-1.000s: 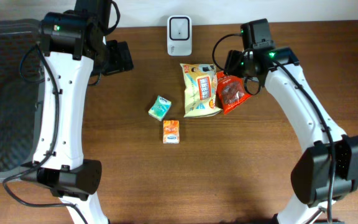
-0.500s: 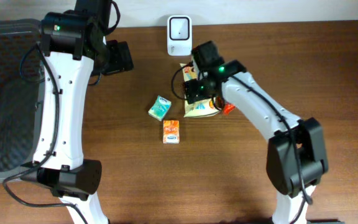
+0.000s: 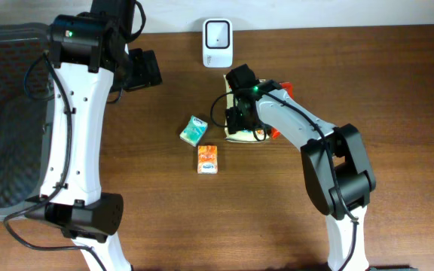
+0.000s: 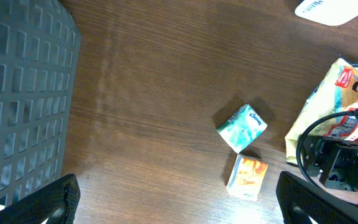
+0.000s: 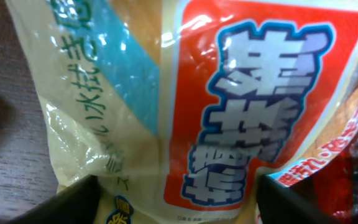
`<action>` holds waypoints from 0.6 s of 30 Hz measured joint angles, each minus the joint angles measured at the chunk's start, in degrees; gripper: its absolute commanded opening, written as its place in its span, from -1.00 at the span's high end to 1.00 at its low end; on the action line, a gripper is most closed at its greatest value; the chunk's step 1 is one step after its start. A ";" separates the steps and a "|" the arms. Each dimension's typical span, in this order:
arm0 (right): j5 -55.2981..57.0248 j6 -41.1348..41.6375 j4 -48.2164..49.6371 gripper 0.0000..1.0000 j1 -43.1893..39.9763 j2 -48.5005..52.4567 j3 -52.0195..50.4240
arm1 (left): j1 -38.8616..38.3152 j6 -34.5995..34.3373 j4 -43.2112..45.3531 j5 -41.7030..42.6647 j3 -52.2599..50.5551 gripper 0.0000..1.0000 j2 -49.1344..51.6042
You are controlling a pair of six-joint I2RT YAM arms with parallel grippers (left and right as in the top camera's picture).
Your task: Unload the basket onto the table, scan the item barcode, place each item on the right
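The snack bag (image 5: 229, 112) is pale yellow with a blue stripe and a red panel of bold blue-white letters. It lies flat on the desk (image 3: 164, 218), near the white scanner (image 3: 218, 33). The left tool (image 4: 182, 202) hangs high and well apart, spread wide. The right arm bends over the bag, with the right tool (image 5: 194, 202) spread close above the print.

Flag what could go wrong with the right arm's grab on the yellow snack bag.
The right gripper sits open astride the glossy yellow snack bag; slack film may slip or bunch on closing.
The red packet lies against the bag's edge and could be pinched or dragged along.
No barcode shows on the upward face, so it may need turning at the white scanner.
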 measured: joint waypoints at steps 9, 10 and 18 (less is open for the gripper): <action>-3.37 0.11 -9.73 0.88 -0.22 0.52 5.88 | 0.00 0.02 -0.02 0.00 0.00 -0.98 0.00; -3.91 -0.09 -13.38 0.69 -0.22 0.96 8.98 | 0.00 0.00 0.00 0.00 0.00 -0.99 0.00; -4.55 -2.34 -15.23 -0.85 -0.22 1.29 16.72 | 0.00 0.00 -0.02 0.00 0.00 -0.98 0.00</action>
